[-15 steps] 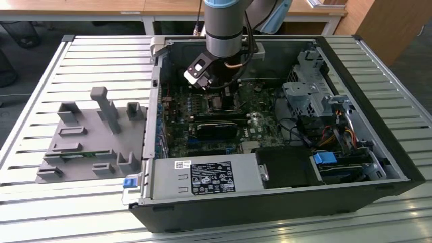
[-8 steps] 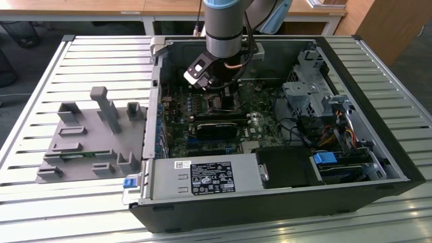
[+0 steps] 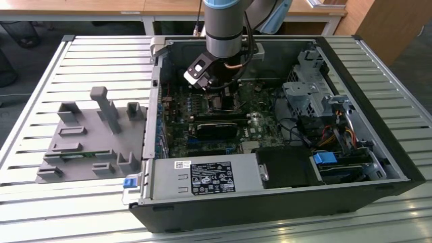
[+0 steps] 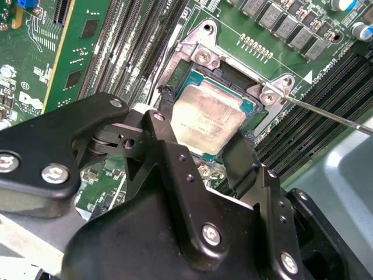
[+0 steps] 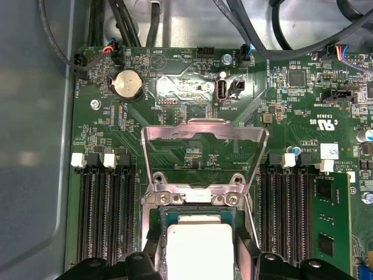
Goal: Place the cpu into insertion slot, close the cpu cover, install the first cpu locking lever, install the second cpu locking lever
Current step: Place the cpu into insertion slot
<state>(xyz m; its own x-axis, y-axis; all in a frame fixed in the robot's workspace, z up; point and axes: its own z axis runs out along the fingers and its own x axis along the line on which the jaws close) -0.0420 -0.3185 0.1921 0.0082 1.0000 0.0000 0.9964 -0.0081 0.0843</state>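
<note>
- We see the arm (image 3: pixel 223 25) reaching down into an open computer case (image 3: pixel 270 207) that lies on a slatted metal surface (image 3: pixel 101 55).
- The tool (image 4: pixel 206 115) is low over the processor socket on the motherboard (image 5: pixel 192 105).
- Its two black fingers (image 4: pixel 169 125) are open beside two opposite edges of the cpu (image 4: pixel 207 119). In the first wrist view we find a gap between them and the chip.
- The cpu lies flat inside the socket, grey metal top upward. A narrow green border shows around the metal top in the first wrist view.
- The cpu cover (image 5: pixel 169 135) is open. It is swung back from its hinge at the socket's edge and stands clear of the chip, and we can see the board through its square window.
- A thin locking lever (image 4: pixel 332 115) runs out from a corner of the socket frame and crosses above the black memory slots (image 5: pixel 105 216). It is not pressed down along the socket.
- Memory slots flank the socket on both sides, and a green memory module (image 5: pixel 329 221) sits in a slot on one side.
- A round coin battery (image 5: pixel 127 84) sits on the board beyond the open cover.
- On the surface, to the exterior view's left of the case, lies a grey parts fixture (image 3: pixel 88 136) with upright posts.
- A silver power supply (image 3: pixel 202 177) fills the near corner of the case in the exterior view.
</note>
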